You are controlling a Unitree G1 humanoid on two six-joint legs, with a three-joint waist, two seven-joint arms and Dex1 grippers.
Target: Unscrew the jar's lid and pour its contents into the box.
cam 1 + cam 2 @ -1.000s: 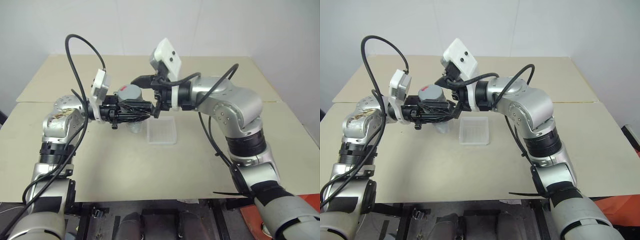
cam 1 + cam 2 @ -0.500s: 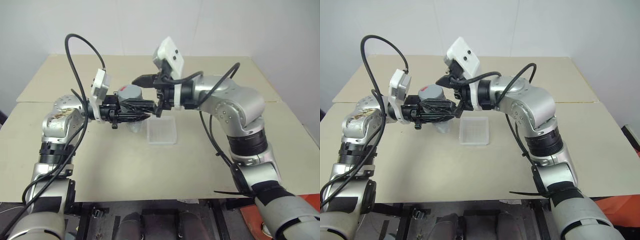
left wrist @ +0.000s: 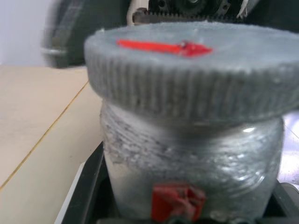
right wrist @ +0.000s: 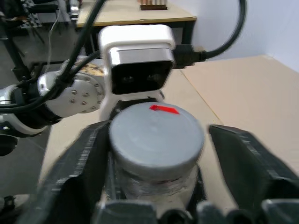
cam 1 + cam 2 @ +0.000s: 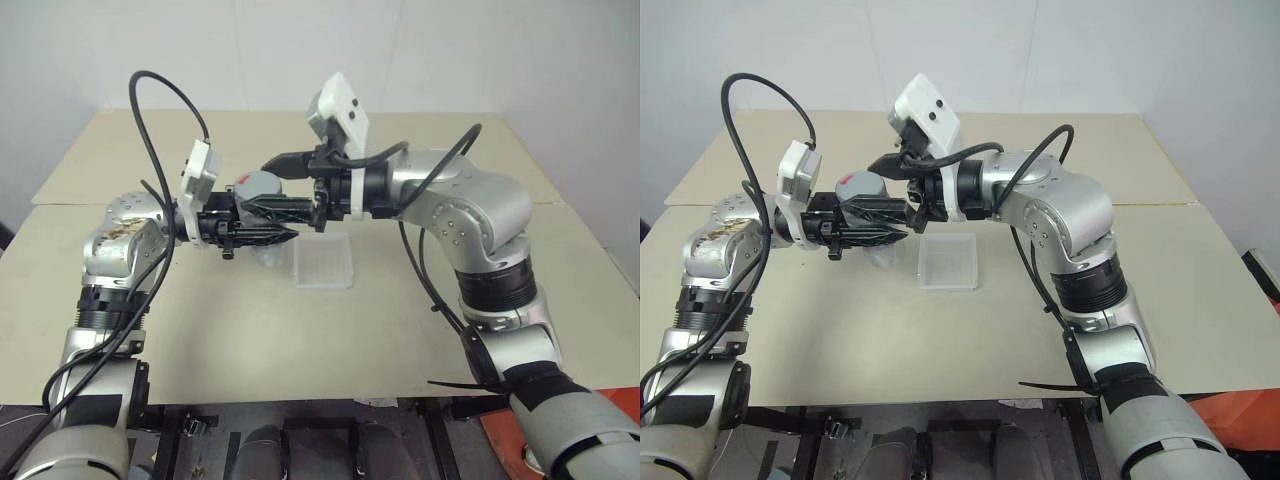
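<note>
The left tool (image 5: 262, 222) clamps the upright jar (image 3: 191, 172); the right tool (image 4: 156, 140), its fingers still wide apart, straddles the lid (image 4: 156, 136).

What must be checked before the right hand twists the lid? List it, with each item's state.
1. Left hand shut on the jar, jar upright above the table: ok.
2. Lid seated on the jar, red mark on top: ok.
3. Right hand straddles the lid, one finger on each side: ok.
4. Right hand closed on the lid: not ok; the right wrist view shows a gap between one finger and the rim.
5. Box lies flat on the table, close beside the jar: ok.
6. Contents inside the jar: cannot tell, hidden by the wall and lid.
</note>
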